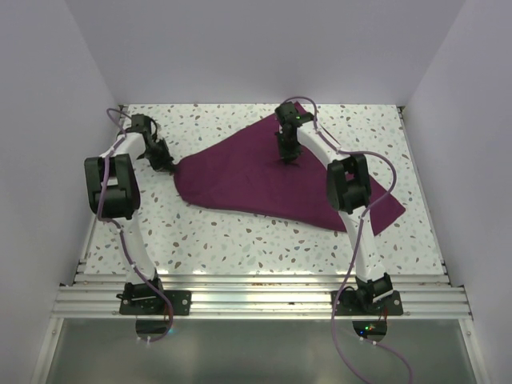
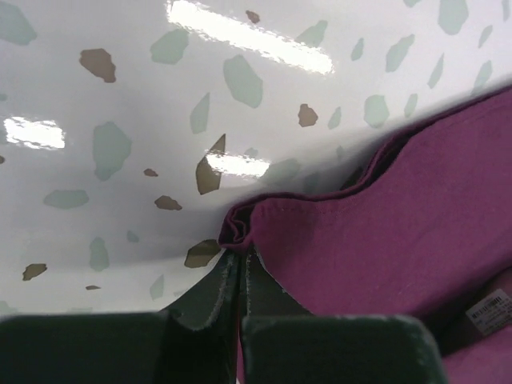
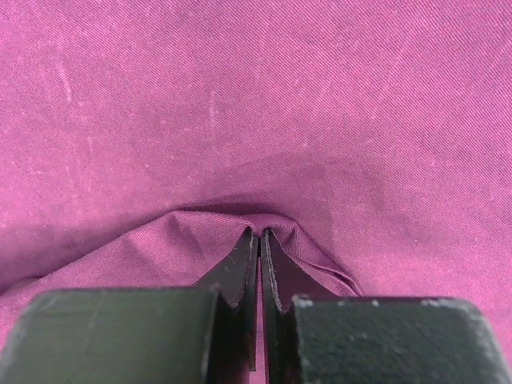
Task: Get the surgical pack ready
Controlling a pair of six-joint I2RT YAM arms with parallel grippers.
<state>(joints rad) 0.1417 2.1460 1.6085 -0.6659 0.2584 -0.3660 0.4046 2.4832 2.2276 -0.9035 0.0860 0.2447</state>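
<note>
Maroon cloth (image 1: 264, 172) lies across the far half of the speckled table (image 1: 240, 248). It narrows to a point toward the table's left side and widens toward its right edge. At the table's far left we see the left gripper (image 1: 166, 160) clamped on that pointed corner, with the hem bunched at its tips and a white label (image 2: 490, 310) close by. Near the table's far middle, the right gripper (image 1: 290, 157) presses down, closed, pinching up a small fold.
</note>
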